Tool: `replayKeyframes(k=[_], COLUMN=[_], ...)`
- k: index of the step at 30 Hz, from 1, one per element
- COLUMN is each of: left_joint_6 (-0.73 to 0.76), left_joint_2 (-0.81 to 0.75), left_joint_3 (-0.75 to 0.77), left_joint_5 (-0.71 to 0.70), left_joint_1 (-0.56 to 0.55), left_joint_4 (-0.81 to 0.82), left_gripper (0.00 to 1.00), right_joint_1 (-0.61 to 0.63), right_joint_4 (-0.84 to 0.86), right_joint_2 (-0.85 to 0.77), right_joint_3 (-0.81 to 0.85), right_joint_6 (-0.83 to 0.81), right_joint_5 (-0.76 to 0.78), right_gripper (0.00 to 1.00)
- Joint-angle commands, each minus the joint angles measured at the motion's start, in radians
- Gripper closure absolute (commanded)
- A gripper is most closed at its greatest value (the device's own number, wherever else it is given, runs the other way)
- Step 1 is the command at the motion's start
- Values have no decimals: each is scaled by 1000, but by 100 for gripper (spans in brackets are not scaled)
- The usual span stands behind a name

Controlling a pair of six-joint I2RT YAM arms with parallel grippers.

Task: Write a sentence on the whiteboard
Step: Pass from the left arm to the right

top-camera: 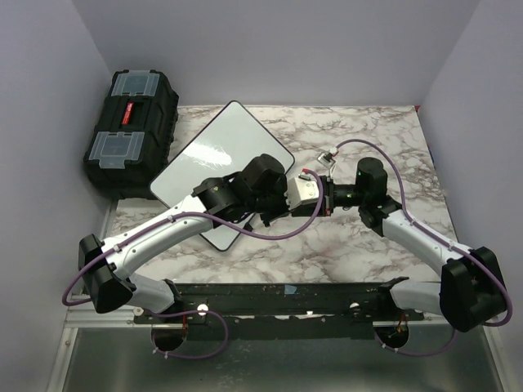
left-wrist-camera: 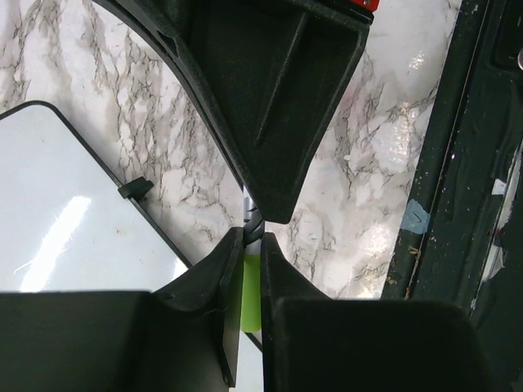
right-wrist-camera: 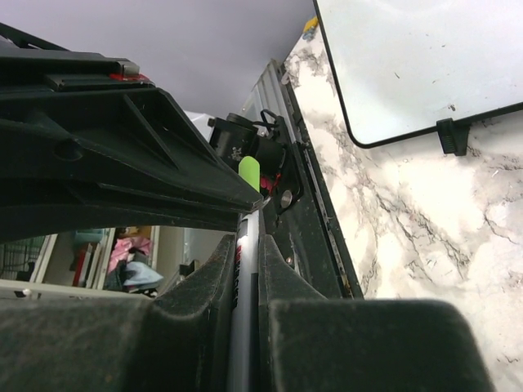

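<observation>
whiteboard (top-camera: 214, 159): lies flat on the marble table (top-camera: 368, 261), turned corner-on, near the black toolbox (top-camera: 131, 131) and to the left of where the two grippers meet.
sentence: none yet; the board's face is blank in all three views.
left gripper (left-wrist-camera: 252, 245): clenched on the green end of the marker (left-wrist-camera: 251, 294).
right gripper (right-wrist-camera: 245, 249): clamped on the grey barrel of the same marker, nose to nose with the left one.
step in hand: by the look of it, handing the marker from the left gripper to the right, with the pen held between both arms above the table just off the board's near right edge.
how to do it well: draw the opened left gripper straight back along the pen's length, with no sideways bend. hold one arm steady and let the other draw away. keep the right grip firm and open the left one so the pen does not slip or spin. stay clear of the board until the grippers part. then the arm holding the barrel has to turn the tip down toward the white face.
hidden from above: the wrists cover the marker completely, and the left arm covers part of the board's middle and near right edge.
hard to make out: the join between cap and barrel sits behind the fingers, so i cannot tell which end is the cap. no writing tip shows.
cut off: each wrist view shows only part of the board and a small black tab (right-wrist-camera: 453, 135) on its edge.
</observation>
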Motion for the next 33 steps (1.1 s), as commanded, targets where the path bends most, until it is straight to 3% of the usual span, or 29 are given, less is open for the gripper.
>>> replayKeyframes(k=[1,6,11,13,21,26,33], left_joint_6=[-6,-29,-48,-52,-115,-175,-276], left_joint_2=[-14,-43,-88,-108,-249,-331,-358], left_joint_3=[7,-22,-57,-68,-130,-177,-228], left_joint_5=[-6,-22,-26,-32,100,321,631], left_joint_1=[-2,5,27,41,178,319,441], left_joint_4=[64,88,104,99,97,134,213], left_gripper=[93,72,44,39,25,19,20], right_joint_1=[18,18,18,17,18,18,18], right_joint_4=[-36,-54,-57,-57,-25,93,254], right_joint_2=[4,-6,-23,-30,-60,-71,-113], right_joint_3=[37,44,48,48,40,17,-7], right_joint_6=[-35,-52,-63,-65,-54,14,106], right_joint_5=[3,34,63,72,95,69,30], right_gripper=[99,99,99,99,99,99,99])
